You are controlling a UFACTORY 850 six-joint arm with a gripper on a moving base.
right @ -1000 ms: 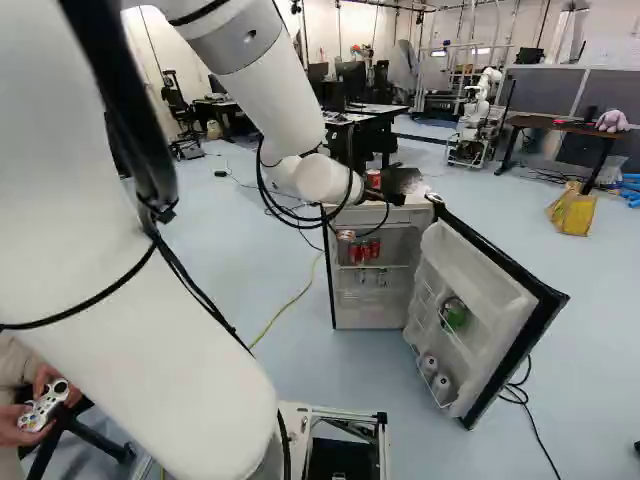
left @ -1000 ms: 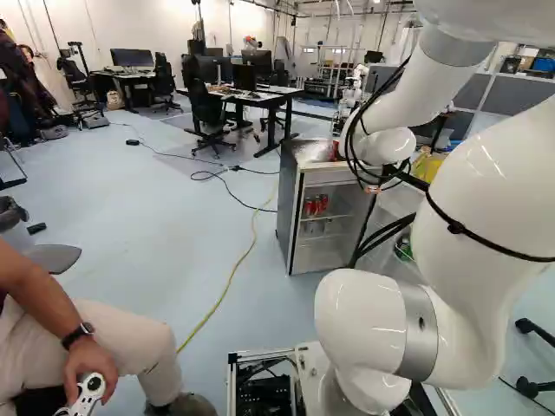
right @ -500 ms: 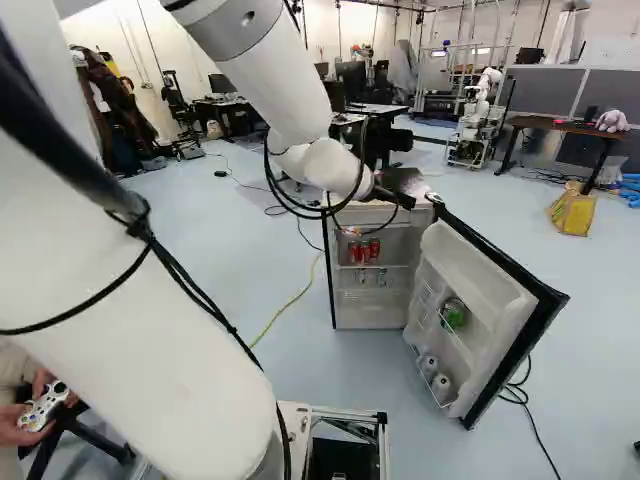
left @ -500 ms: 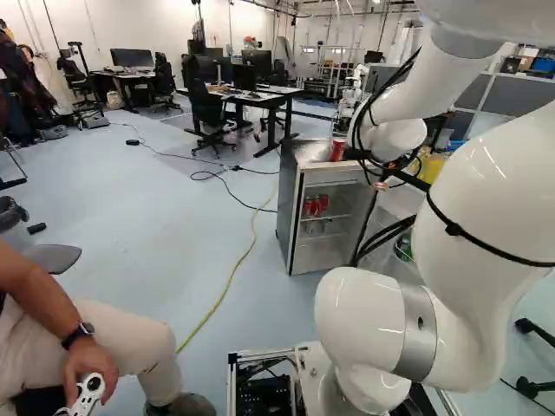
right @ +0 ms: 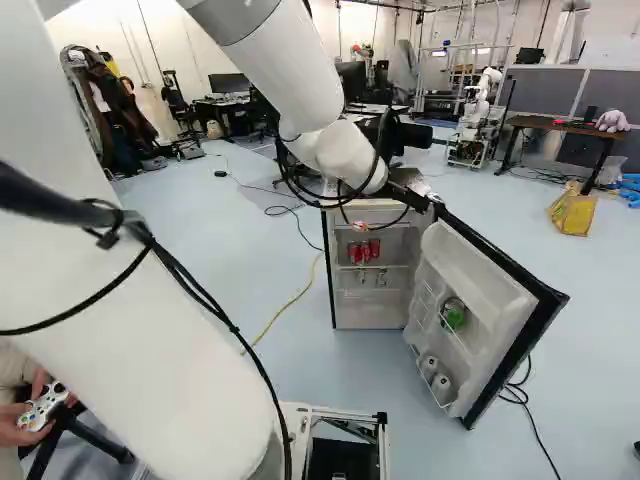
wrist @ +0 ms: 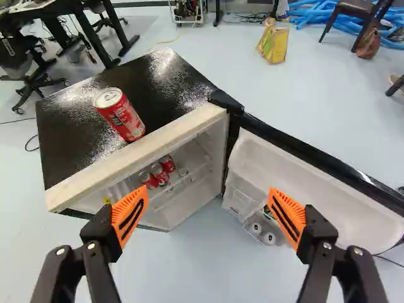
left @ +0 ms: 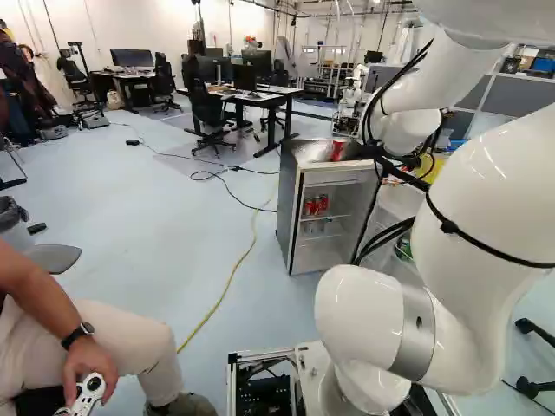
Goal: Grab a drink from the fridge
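My gripper [right: 412, 188], partly hidden by the arm, is near the fridge top in the right base view. In the wrist view the gripper [wrist: 207, 205] stands wide open, nothing between its orange pads. Ahead of it is the small fridge [wrist: 76, 136], its door [right: 478, 300] swung open. Several red cans [wrist: 158, 172] stand on an inner shelf, also visible in the right base view. One red can [wrist: 119, 113] stands on the fridge's dark top. A green item [right: 453, 314] and two pale cans [right: 435, 375] sit in the door's racks.
A seated person's hand [left: 89, 373] holds a controller at the left. Black desks [left: 269, 94] and chairs are beyond the fridge. A yellow bag [right: 572, 212] and another robot [right: 478, 115] stand farther off. A yellow cable [left: 234, 269] crosses the floor.
My wrist and gripper have moved rightward in both base views. The can on the fridge top has come into view in the left base view and is covered in the right. The base has stayed put.
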